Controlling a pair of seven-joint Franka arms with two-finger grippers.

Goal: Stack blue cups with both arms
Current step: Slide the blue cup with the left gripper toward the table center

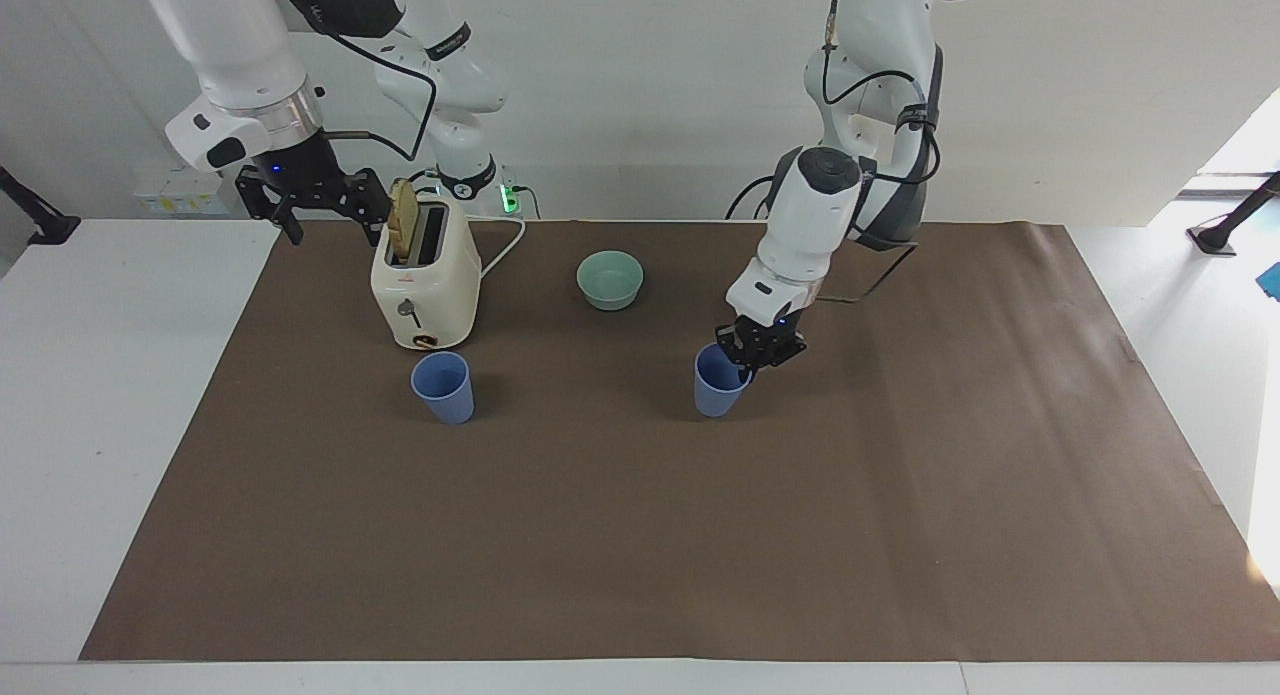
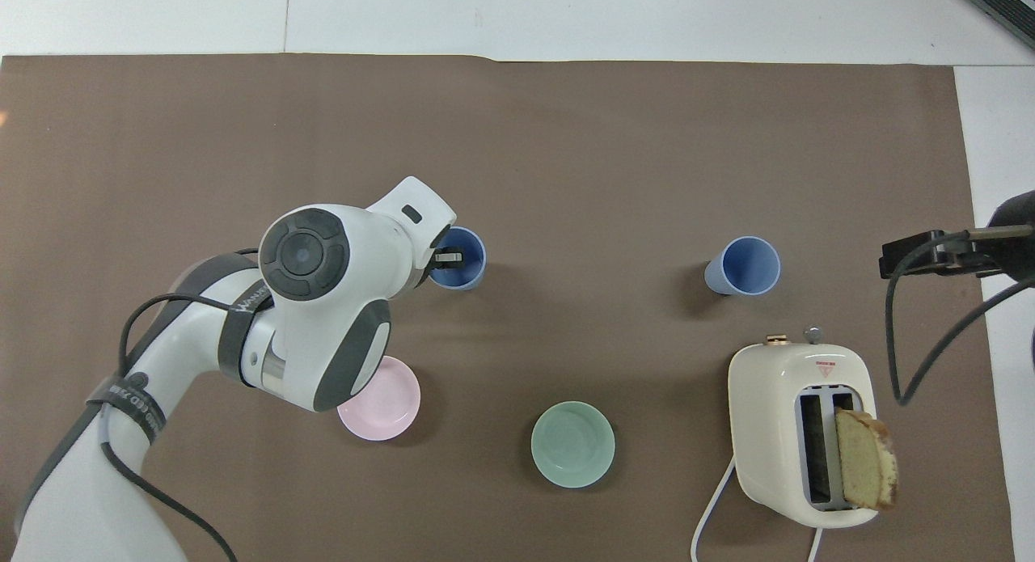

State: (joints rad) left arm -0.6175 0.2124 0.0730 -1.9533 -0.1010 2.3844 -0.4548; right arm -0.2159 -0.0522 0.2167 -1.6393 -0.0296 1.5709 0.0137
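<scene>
Carrying cup (image 1: pixel 718 385) by rim in left gripper (image 1: pixel 757 350) | right gripper (image 1: pixel 312 197) waits, jaws wide | next: set cup down on table

Both arms (image 1: pixel 820 210) are glossy white with rounded grey joint caps and black cables looped along them. A silver ring (image 1: pixel 275 110) sits above each black claw gripper; one wrist shows a small blue light.
</scene>
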